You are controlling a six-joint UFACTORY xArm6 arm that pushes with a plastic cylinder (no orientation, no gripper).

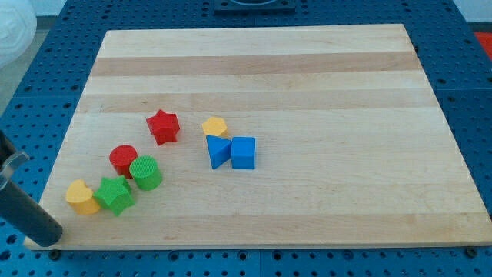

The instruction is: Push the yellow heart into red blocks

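Observation:
The yellow heart (81,196) lies near the board's bottom left, touching a green star (115,195) on its right. A red cylinder (123,159) sits above and to the right of the heart, next to a green cylinder (145,172). A red star (163,126) lies further up and right. My tip (49,238) is at the board's bottom-left corner, below and left of the yellow heart, a short gap away and not touching it. The dark rod slants up towards the view's left edge.
A yellow hexagon-like block (215,127) sits near the board's middle, just above a blue triangle (217,151) and a blue cube (243,152), which touch each other. The wooden board (323,69) rests on a blue perforated table (469,92).

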